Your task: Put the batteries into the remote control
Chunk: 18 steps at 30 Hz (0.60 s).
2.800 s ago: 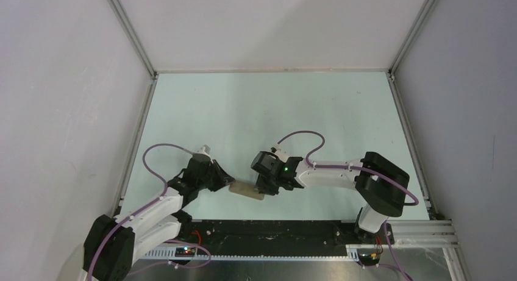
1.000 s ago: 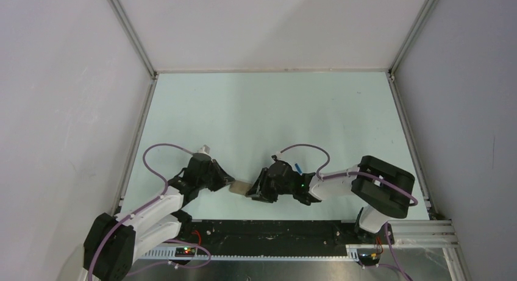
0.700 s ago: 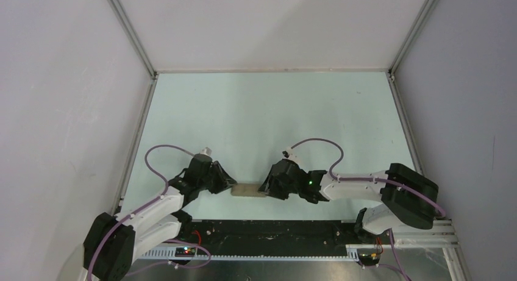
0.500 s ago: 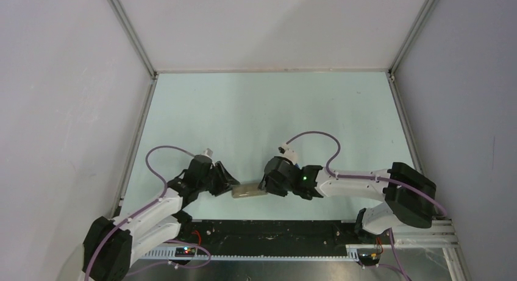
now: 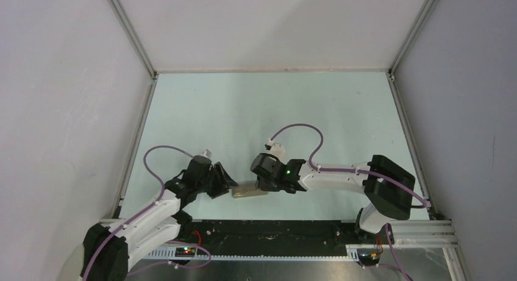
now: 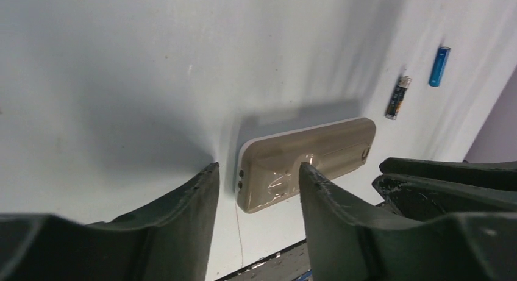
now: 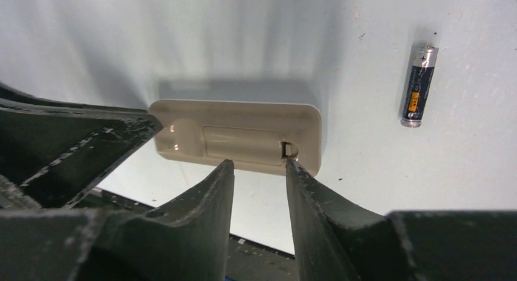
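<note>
The remote control (image 6: 305,161) lies on the table with its plain beige-grey back up, the cover latch notch (image 7: 288,149) at its right end. In the top view it (image 5: 246,191) sits between both grippers. My left gripper (image 6: 256,178) is open, its fingers straddling the remote's left end without clamping it. My right gripper (image 7: 259,166) is open, its tips at the remote's near long edge, one tip by the latch notch. The dark battery (image 7: 418,86) lies right of the remote. The left wrist view shows it (image 6: 398,98) with the blue battery (image 6: 438,58) beyond it. Both are hidden in the top view.
The black front rail (image 5: 274,229) runs just past the table's near edge, close to the remote. Grey walls enclose the pale table (image 5: 268,110) on three sides. My right arm (image 5: 335,171) lies low across the table's front right.
The remote has turned from angled to lying level along the front edge. My right gripper swung round and now sits over the remote's right end. The left arm has barely moved.
</note>
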Tool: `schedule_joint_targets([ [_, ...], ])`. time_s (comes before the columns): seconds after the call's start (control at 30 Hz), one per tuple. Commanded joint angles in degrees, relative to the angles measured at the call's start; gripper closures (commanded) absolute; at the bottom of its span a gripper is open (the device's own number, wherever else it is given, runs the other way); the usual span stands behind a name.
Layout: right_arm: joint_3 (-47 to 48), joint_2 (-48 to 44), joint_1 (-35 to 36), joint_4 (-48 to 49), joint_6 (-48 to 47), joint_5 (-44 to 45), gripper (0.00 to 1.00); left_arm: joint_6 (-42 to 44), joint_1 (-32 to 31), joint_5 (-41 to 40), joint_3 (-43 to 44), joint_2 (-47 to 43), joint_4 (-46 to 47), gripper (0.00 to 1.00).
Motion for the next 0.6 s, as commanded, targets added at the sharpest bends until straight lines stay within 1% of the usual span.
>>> schedule_joint_targets([
  [0.0,3.24,2.58,-0.31,-1.22,-3.24,1.31,0.60,2.82,-0.24,-0.51,1.02,2.74,-5.96,0.48],
  [0.07,3.69,3.03,-0.34,-1.58,-3.71,1.89,0.62,3.14,-0.33,0.12,1.16,3.57,-6.02,0.51],
  [0.17,4.18,3.54,-0.73,-1.98,-4.03,2.22,0.63,3.65,-0.51,0.92,1.21,4.23,-6.03,0.52],
  [0.37,4.47,5.05,-1.10,-2.06,-4.30,1.79,0.64,4.09,-1.03,1.62,1.51,5.78,-5.89,0.49],
  [0.57,4.46,6.19,-1.46,-2.29,-3.76,0.56,0.65,4.11,-1.60,1.48,1.97,7.60,-5.89,0.49],
])
